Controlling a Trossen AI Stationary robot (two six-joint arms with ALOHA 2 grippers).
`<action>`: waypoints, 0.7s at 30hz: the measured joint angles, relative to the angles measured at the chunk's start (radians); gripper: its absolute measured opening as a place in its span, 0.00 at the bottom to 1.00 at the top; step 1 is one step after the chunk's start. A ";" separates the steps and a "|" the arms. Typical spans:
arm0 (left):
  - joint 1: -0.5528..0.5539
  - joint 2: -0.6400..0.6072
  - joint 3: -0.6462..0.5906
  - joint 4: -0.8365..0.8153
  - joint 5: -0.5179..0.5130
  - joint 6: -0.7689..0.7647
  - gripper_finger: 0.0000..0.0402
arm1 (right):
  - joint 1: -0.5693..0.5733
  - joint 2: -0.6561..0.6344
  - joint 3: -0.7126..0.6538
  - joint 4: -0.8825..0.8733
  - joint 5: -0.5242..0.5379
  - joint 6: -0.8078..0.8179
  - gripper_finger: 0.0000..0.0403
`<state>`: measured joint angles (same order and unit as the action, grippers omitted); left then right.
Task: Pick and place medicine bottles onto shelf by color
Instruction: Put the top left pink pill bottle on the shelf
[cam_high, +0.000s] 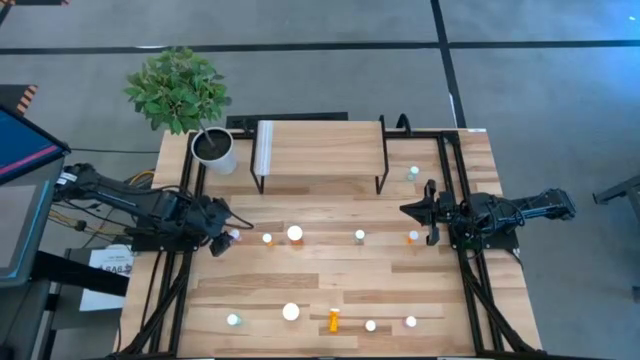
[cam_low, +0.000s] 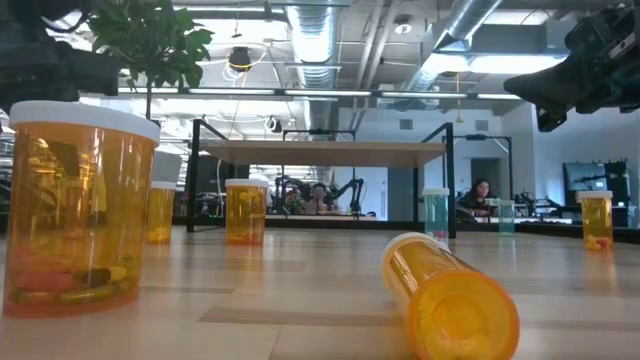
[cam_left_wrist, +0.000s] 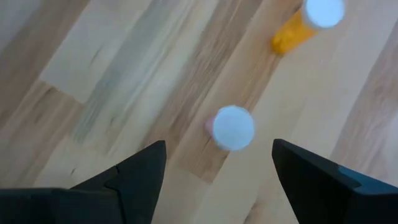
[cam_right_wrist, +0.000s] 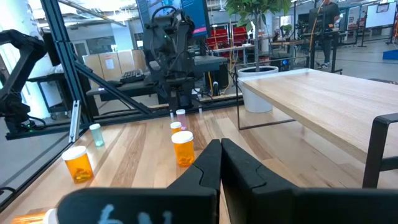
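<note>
- Hovering over a small pink bottle (cam_left_wrist: 231, 127) at the left side of the bench (cam_high: 340, 275), left pincer (cam_left_wrist: 217, 165) spread wide, nothing held, bottle framed between the two fingers from above.
- Waiting at the right side of the bench, right pincer (cam_right_wrist: 219, 163) with fingers pressed together and empty, near a small orange bottle (cam_high: 411, 237).
- Judging by look: pink bottle likely very light, stiff plastic, smooth and round, so prone to tip, roll or squirt out under an off-centre squeeze. Best taken across the body just under the pale cap, fingers level on both sides, gentle pressure.
- Standing empty at the far middle of the bench, shelf (cam_high: 320, 148) with wood top raised on thin black legs; bottle must clear the near edge and the legs before being set down.
- Scattered elsewhere: a larger orange bottle (cam_high: 294, 234) just to the right in the same row, a teal bottle (cam_high: 359, 236) beyond it, one orange bottle on its side (cam_high: 333, 320) near the front edge, another teal bottle (cam_high: 412, 173) right of the shelf.
- Open room straight up and toward the shelf; closest neighbour a tiny orange bottle (cam_high: 267, 238) just beside the pink one, worth avoiding with the outer finger.
- Potted plant (cam_high: 190, 100) at the far left corner, close to the shelf's left end; leaves overhang, so approach from the front looks safer.
</note>
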<state>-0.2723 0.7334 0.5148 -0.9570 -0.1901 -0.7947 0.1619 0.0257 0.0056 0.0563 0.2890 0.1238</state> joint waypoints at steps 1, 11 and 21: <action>-0.004 0.001 -0.008 0.015 0.000 0.000 0.70 | 0.000 0.000 0.000 0.000 0.000 0.000 0.08; -0.011 0.084 -0.024 0.045 -0.018 0.015 0.70 | 0.000 0.000 0.000 0.000 0.000 0.000 0.08; -0.011 0.192 -0.024 0.112 -0.027 0.052 0.69 | 0.000 0.000 0.000 0.000 0.000 0.000 0.08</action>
<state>-0.2832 0.9257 0.4911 -0.8454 -0.2173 -0.7428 0.1616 0.0257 0.0055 0.0563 0.2890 0.1238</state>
